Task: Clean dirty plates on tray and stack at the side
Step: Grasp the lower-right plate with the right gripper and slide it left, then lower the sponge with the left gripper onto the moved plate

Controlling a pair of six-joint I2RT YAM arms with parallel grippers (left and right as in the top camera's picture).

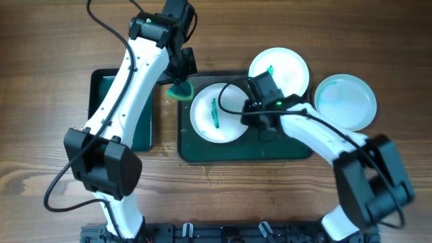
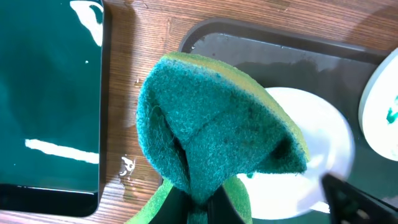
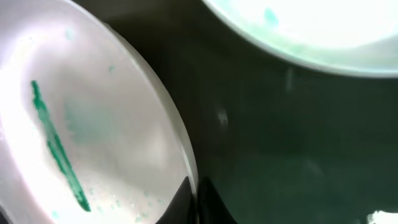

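Note:
A white plate with a long green streak (image 1: 217, 113) lies on the left part of the dark green tray (image 1: 243, 152). My right gripper (image 1: 253, 111) is shut on this plate's right rim; the right wrist view shows the fingers (image 3: 194, 199) pinching the edge of the plate (image 3: 93, 124). My left gripper (image 1: 181, 74) is shut on a folded green sponge (image 1: 181, 90), held over the tray's far left corner, just left of the plate. In the left wrist view the sponge (image 2: 217, 124) covers part of the plate (image 2: 317, 137). A second plate (image 1: 279, 67) with a small green mark overlaps the tray's far edge. A third plate (image 1: 345, 101), tinted pale green, sits on the table to the right.
A smaller green bin (image 1: 101, 88) holding liquid stands left of the tray, partly under my left arm. Water drops lie on the wood between bin and tray (image 2: 127, 165). The right part of the tray (image 3: 292, 143) is bare and wet.

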